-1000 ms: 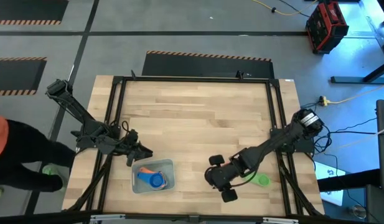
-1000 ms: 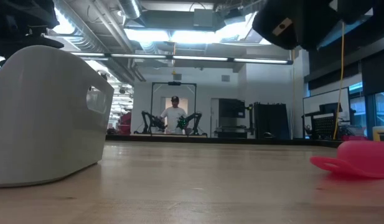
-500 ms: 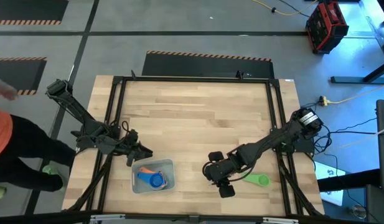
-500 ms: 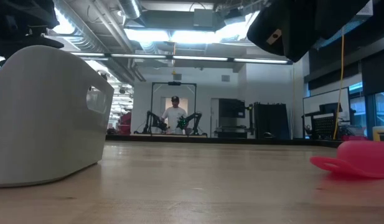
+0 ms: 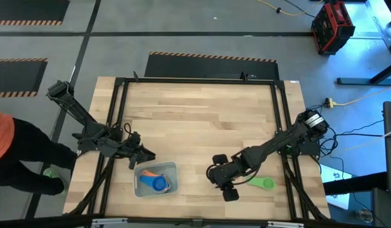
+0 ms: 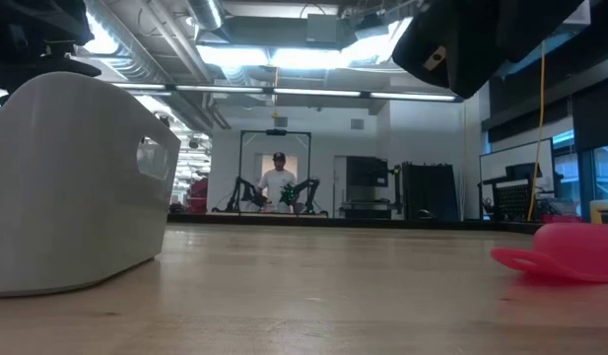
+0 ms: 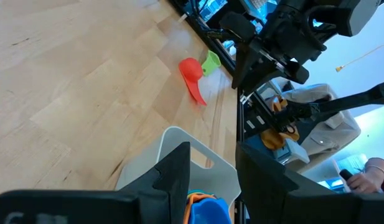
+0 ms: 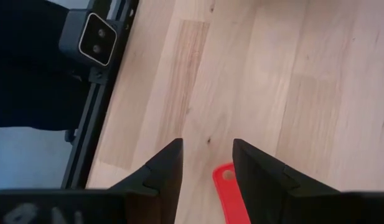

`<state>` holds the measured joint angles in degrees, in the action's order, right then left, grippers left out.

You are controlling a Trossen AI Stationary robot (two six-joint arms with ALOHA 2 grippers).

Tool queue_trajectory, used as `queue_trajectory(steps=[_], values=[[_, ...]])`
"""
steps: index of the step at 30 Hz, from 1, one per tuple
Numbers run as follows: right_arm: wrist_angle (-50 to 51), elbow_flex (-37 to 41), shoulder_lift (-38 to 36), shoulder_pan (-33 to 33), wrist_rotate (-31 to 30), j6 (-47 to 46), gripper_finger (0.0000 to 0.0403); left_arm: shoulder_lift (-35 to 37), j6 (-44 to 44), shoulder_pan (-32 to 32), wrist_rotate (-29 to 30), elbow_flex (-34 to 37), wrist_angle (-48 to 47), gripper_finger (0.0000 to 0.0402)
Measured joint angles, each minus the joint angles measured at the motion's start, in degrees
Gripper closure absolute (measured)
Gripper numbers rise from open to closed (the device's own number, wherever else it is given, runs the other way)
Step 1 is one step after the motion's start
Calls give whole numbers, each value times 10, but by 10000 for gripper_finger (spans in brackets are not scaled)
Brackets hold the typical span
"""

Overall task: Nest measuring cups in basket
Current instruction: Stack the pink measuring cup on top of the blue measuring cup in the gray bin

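The right gripper (image 5: 227, 188) hangs over the table's near edge with its fingers parted and nothing between them; the flat handle of the pink measuring cup (image 8: 232, 191) lies just ahead of the fingertips. The green measuring cup (image 5: 263, 183) lies nearby. The left gripper (image 5: 142, 156), also parted and empty, waits just beside the basket (image 5: 172, 168), which holds at least 3 nested cups (image 5: 156, 181). The pink cup looks light, stiff and likely slippery, so its handle seems the best hold.
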<state>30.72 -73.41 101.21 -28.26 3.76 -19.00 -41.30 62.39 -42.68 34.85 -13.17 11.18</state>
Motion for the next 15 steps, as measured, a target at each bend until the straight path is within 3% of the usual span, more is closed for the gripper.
queue_trajectory(steps=[3, 9, 15], values=[[-5, 0, 0, 5, 11, -16, 258, 0, 0, 0, 0, 0, 0, 280], [-8, 0, 0, 25, 105, -9, 255, 0, 0, 0, 0, 0, 0, 280], [-7, 0, -2, 27, 79, -37, 254, 0, 0, 0, 0, 0, 0, 280]])
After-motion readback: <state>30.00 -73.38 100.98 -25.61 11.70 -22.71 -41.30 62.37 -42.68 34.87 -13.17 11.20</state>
